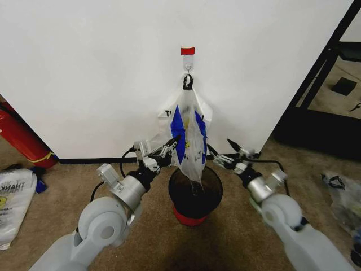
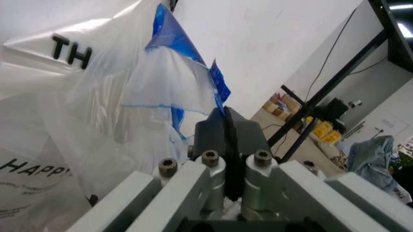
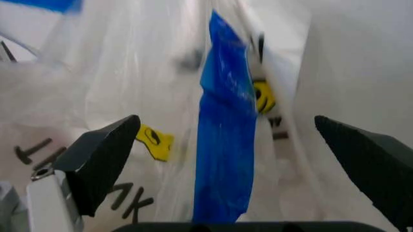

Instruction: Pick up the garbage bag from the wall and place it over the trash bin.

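Garbage bag point(image 1: 189, 138) hanging on wall point(image 1: 84, 68) hook, trash bin point(image 1: 195, 195) beneath, left tool point(image 1: 171, 144) pinching its blue edge, right tool point(image 1: 225, 151) apart beside it

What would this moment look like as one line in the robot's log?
bag: on hook, hanging into bin | left gripper: shut on bag | right gripper: open beside bag

Red extinguisher point(image 1: 20, 138) — white bag point(image 1: 14, 197) nearby
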